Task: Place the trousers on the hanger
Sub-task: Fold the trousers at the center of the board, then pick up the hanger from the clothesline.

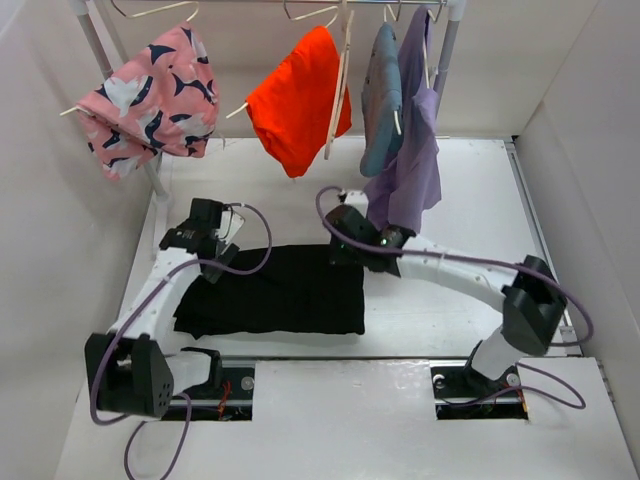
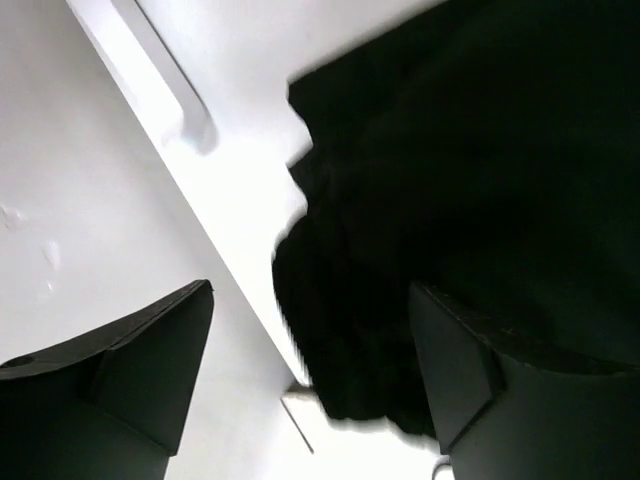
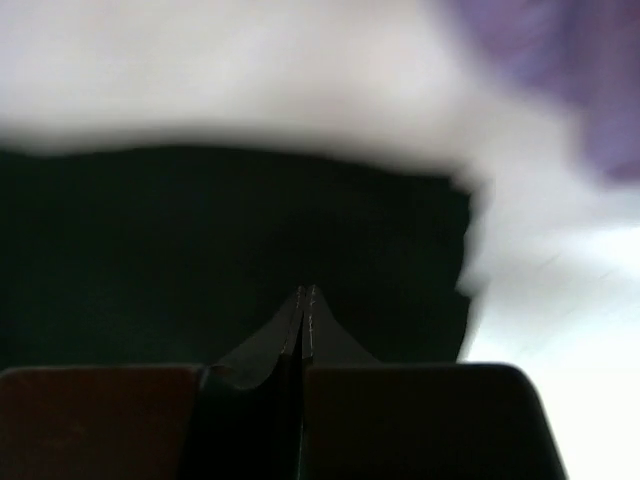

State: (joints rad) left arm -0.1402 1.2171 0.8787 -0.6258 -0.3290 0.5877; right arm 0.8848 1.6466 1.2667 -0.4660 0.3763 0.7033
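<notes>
The black trousers (image 1: 275, 290) lie folded flat on the white table between the two arms. My left gripper (image 1: 222, 255) is open over their far left end. In the left wrist view (image 2: 310, 290) one finger is over the black fabric (image 2: 450, 150) and the other over bare table. My right gripper (image 1: 340, 248) is at their far right corner. In the right wrist view its fingers (image 3: 305, 290) are shut tip to tip, low over the fabric (image 3: 200, 240); I cannot tell whether fabric is pinched. A pale beige empty hanger (image 1: 338, 90) hangs edge-on from the rail.
The rail at the back carries a pink patterned garment (image 1: 150, 95), an orange one (image 1: 295, 95), a grey one (image 1: 382, 95) and a purple one (image 1: 410, 150) that hangs close above my right arm. A small pale tip (image 2: 298, 400) shows at the trousers' edge.
</notes>
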